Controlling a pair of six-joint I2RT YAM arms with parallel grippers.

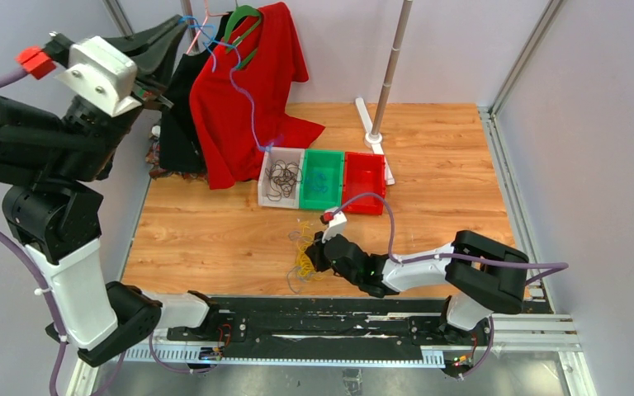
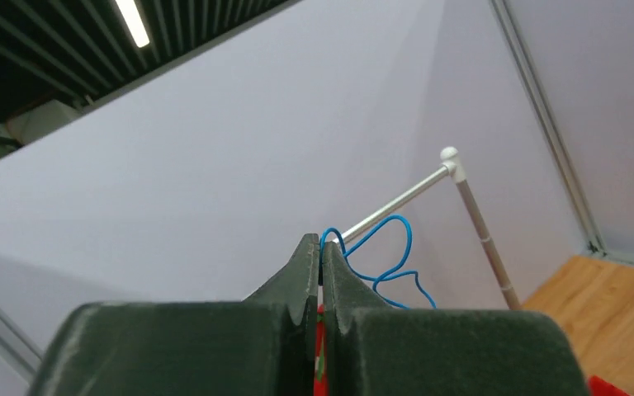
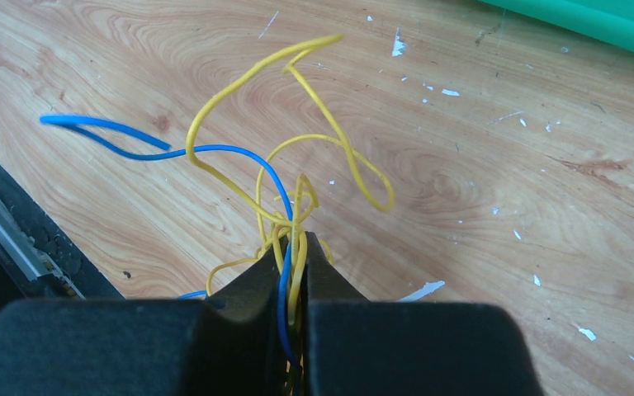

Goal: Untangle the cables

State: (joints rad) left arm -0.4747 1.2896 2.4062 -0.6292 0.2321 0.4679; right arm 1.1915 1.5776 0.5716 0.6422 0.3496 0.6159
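Tangle pinned low, one blue strand held high

Right end effector [image 3: 297, 246] clenches the yellow cables [image 3: 300, 198] and a blue cable [image 3: 82, 124] on the bench [image 3: 503, 165]. The left end effector [image 2: 320, 250], well apart up-left, pinches a blue loop [image 2: 392, 221].

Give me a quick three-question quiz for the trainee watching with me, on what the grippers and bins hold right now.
1. True or false: the right gripper is shut on yellow cables and a blue cable low over the table.
2. Which bin holds the dark cables? A: the white bin. B: the green bin. C: the red bin.
3. What colour is the looped cable that the left gripper pinches, raised high?

Key: 1 true; 2 A; 3 blue.
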